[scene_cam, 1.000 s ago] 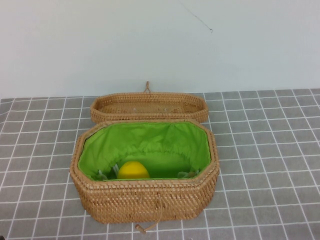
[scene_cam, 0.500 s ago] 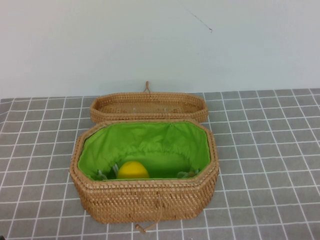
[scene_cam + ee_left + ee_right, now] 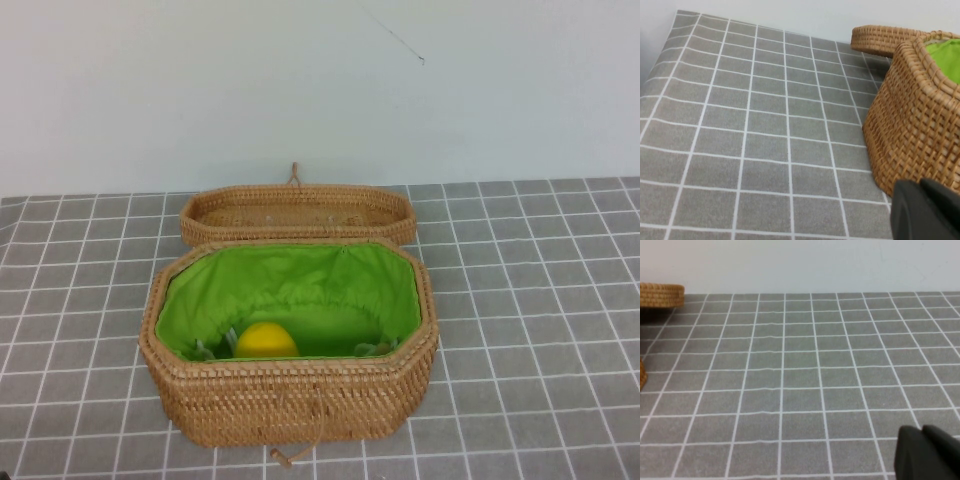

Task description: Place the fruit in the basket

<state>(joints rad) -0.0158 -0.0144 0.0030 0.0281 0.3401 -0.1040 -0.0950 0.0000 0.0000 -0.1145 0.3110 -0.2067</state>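
The yellow lemon (image 3: 266, 340) lies inside the wicker basket (image 3: 300, 400) on its green lining, near the front left. The basket stands at the table's middle front; its wall also shows in the left wrist view (image 3: 920, 120). Neither arm shows in the high view. My left gripper (image 3: 926, 210) is shut and empty, raised near the basket's outer wall. My right gripper (image 3: 927, 452) is shut and empty over bare tablecloth to the right of the basket.
The shallow wicker lid (image 3: 298, 213) lies just behind the basket; its edge also shows in the left wrist view (image 3: 880, 39) and the right wrist view (image 3: 660, 295). Grey checked cloth (image 3: 540, 300) covers the table, and a pale wall stands behind.
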